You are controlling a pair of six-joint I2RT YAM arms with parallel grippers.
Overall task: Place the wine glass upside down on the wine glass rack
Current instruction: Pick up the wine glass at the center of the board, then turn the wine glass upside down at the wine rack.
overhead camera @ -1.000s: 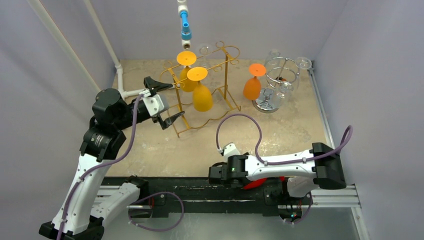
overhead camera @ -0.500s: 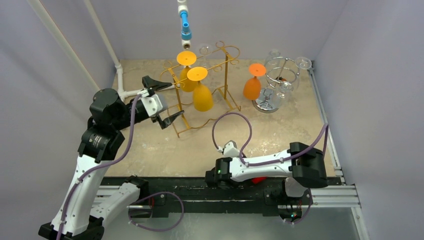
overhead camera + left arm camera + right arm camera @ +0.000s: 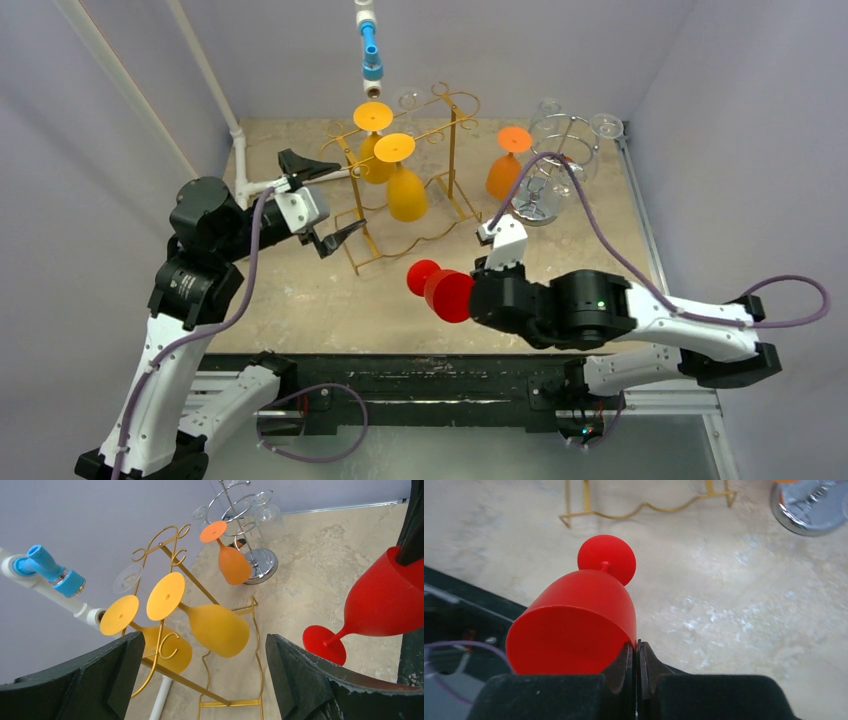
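Observation:
My right gripper (image 3: 636,652) is shut on the rim wall of a red wine glass (image 3: 448,293), one finger inside the bowl and one outside. The glass (image 3: 579,615) lies sideways above the table, its foot pointing left toward the gold wire wine glass rack (image 3: 455,130). Two yellow glasses (image 3: 405,195) hang upside down on that rack (image 3: 230,702). My left gripper (image 3: 325,200) stands wide open just left of the rack, nothing between its fingers. From the left wrist view, the red glass (image 3: 385,600) shows at the right.
A chrome rack (image 3: 560,150) at the back right carries an orange glass (image 3: 505,175) and clear glasses. A blue-tipped pipe (image 3: 371,55) hangs above the gold rack. Walls close in on three sides; a white pipe runs along the left wall.
The right gripper shut on the red glass at the table's near edge, and the arm then lifted it up and out over the table. The left arm barely moved.

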